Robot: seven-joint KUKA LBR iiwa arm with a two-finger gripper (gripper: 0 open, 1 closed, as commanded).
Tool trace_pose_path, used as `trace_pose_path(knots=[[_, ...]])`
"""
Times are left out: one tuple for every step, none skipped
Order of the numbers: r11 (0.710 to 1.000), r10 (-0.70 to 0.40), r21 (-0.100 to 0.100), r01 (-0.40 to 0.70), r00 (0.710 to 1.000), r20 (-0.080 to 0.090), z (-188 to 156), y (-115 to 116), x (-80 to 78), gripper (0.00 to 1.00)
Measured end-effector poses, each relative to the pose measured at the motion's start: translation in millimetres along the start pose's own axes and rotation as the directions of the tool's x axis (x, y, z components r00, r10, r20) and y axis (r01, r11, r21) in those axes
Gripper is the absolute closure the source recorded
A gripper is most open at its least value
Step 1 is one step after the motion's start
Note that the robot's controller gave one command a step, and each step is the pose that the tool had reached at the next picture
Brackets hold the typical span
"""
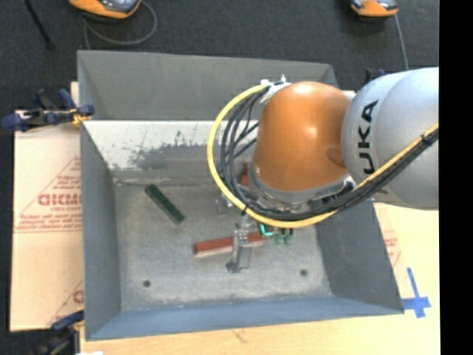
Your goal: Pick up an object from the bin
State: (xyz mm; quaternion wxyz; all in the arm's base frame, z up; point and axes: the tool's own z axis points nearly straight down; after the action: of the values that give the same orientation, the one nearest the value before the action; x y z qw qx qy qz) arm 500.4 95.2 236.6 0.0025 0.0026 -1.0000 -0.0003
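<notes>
My claw [237, 256] low in the grey bin [100, 220], reddish-brown flat bar [211, 248] right beneath it, long axis across the view, mostly jutting view-left of my claw, whether my claw is apart or together I cannot tell.

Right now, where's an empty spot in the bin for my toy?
Front-left floor, below the dark green stick and left of the reddish bar. Also front right, by the right wall. Crowded: the middle, around the tool.

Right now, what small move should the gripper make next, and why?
Probably ease the gripper straight down: it stands over the right half of the reddish-brown flat bar, while the dark green flat strip lies apart, up-left.
</notes>
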Motion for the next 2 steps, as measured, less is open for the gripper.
trace_pose_path(knots=[[0.998, 0.065, 0.000, -0.065, 0.998, 0.001, 159.4, -20.4, -46.2, 0.00], [0.998, 0.066, -0.001, -0.066, 0.998, 0.006, 155.2, -20.1, -46.9, 1.00]])
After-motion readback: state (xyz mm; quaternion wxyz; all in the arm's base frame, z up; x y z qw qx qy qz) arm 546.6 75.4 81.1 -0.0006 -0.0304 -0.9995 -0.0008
